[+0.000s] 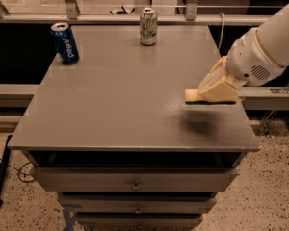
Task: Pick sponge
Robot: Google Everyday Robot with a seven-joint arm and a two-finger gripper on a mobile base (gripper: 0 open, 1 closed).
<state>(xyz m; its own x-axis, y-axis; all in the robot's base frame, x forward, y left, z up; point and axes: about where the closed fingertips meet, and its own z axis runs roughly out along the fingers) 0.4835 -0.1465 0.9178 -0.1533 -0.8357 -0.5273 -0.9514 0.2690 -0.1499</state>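
The sponge is a pale yellow foam pad held above the right part of the grey table; only its left end sticks out from the fingers. My gripper, on the white arm coming in from the right, is shut on the sponge. The sponge is off the surface, with its dark shadow on the tabletop below.
A blue Pepsi can stands at the table's back left. A green-and-white can stands at the back middle. Drawers sit under the tabletop. A railing runs behind the table.
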